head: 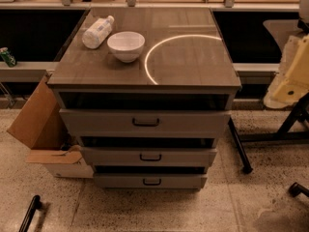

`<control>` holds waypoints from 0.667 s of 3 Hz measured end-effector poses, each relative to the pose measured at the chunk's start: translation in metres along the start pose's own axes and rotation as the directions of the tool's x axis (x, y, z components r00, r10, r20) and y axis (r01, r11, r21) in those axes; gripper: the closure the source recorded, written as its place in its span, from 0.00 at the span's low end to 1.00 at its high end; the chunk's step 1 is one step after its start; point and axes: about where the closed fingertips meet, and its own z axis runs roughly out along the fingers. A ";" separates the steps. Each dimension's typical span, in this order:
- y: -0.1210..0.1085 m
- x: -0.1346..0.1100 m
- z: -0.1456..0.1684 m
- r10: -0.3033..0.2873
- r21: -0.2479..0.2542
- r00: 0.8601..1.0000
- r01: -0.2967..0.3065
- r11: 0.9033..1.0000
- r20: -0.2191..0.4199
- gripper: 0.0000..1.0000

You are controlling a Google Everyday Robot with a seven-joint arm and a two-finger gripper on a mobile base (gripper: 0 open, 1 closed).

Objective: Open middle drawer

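middle drawer (147,156) shut | bowl (126,45), bottle (98,32) atop | box (36,124) left | gripper at right edge

floor: pale speckled terrazzo (145,211) | rear: dark recess (34,33) above a long light ledge (24,70) | left: open cardboard box (34,124) on the floor beside the grey table (193,62) | right: black frame legs (239,146) | light: warm, bright arc reflection (164,45) on the table top

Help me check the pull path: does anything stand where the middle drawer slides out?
Nothing visible does. The middle drawer faces open floor; the cardboard box sits beside the cabinet, left in the picture. The gripper is partly in view at the right edge.
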 end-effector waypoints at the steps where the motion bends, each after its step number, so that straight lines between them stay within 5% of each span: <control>1: 0.000 0.000 0.000 0.000 0.000 1.000 0.000 1.000 0.000 0.00; 2: 0.008 0.002 0.021 -0.022 -0.024 0.999 0.023 0.999 0.032 0.00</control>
